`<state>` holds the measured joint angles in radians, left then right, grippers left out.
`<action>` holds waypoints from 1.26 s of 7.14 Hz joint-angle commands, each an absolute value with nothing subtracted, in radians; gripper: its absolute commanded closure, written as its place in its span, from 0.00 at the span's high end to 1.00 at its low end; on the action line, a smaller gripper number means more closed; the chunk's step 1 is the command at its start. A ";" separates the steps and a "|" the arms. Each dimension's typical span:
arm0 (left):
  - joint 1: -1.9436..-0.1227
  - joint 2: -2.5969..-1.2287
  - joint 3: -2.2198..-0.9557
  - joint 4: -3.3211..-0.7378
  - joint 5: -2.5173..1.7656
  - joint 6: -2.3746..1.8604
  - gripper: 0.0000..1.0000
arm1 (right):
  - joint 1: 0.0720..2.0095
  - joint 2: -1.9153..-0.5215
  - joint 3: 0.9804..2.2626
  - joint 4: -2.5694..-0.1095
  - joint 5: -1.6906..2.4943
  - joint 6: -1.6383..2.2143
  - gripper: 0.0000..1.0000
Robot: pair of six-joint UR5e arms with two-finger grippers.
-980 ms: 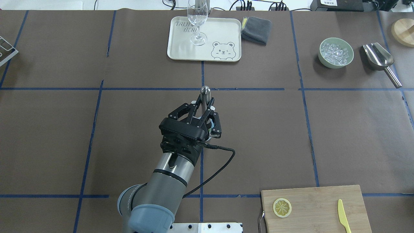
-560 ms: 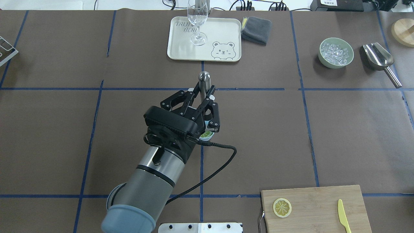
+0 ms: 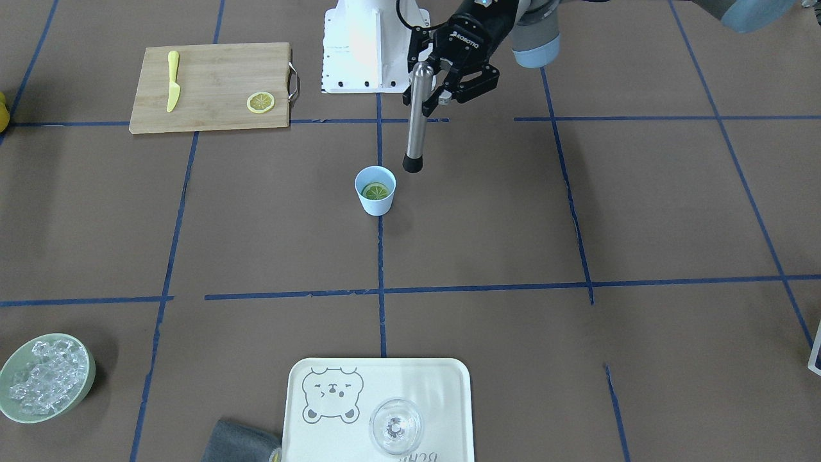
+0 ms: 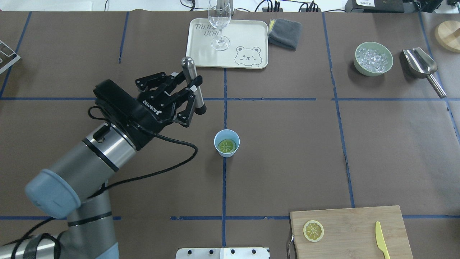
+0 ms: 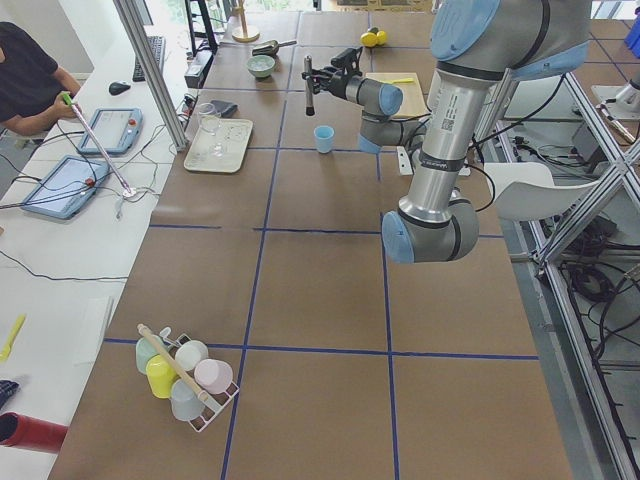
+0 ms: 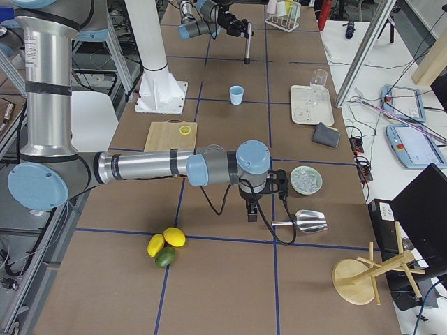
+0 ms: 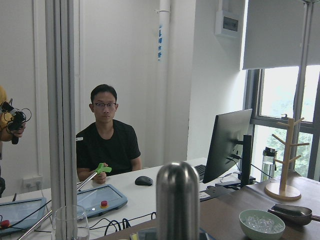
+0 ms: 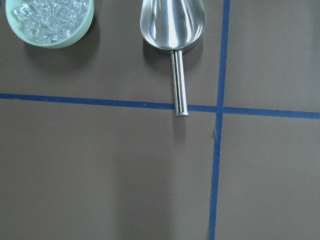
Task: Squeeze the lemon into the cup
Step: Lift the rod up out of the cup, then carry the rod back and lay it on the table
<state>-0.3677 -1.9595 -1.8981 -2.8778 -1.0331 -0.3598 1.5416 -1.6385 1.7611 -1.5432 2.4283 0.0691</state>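
Beside the cup (image 4: 216,140): muddler (image 4: 199,101) just lifted out, left gripper (image 4: 189,82) clamping it
lemon (image 4: 227,145): inside, looks squeezed
right gripper (image 6: 251,213): jaws, can't tell

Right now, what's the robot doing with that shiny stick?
The left gripper is shut on the shiny metal stick, holding it upright in the air beside the blue cup, not inside it. A lemon slice lies at the bottom of the cup. On the cutting board sit a second slice and a yellow knife. The right gripper hangs near a metal scoop; I can't tell whether it's open.
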 commanded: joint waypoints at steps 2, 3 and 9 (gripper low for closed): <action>-0.446 -1.798 -1.982 -2.878 -1.209 -0.429 0.00 | 1.542 -1.638 1.763 -1.543 2.428 0.069 1.00; -0.446 -1.731 -2.021 -2.841 -1.213 -0.442 0.00 | 1.542 -1.640 1.763 -1.543 2.428 0.069 1.00; -0.607 -1.736 -2.220 -2.168 -1.560 -0.640 0.00 | 1.542 -1.643 1.764 -1.543 2.428 0.069 1.00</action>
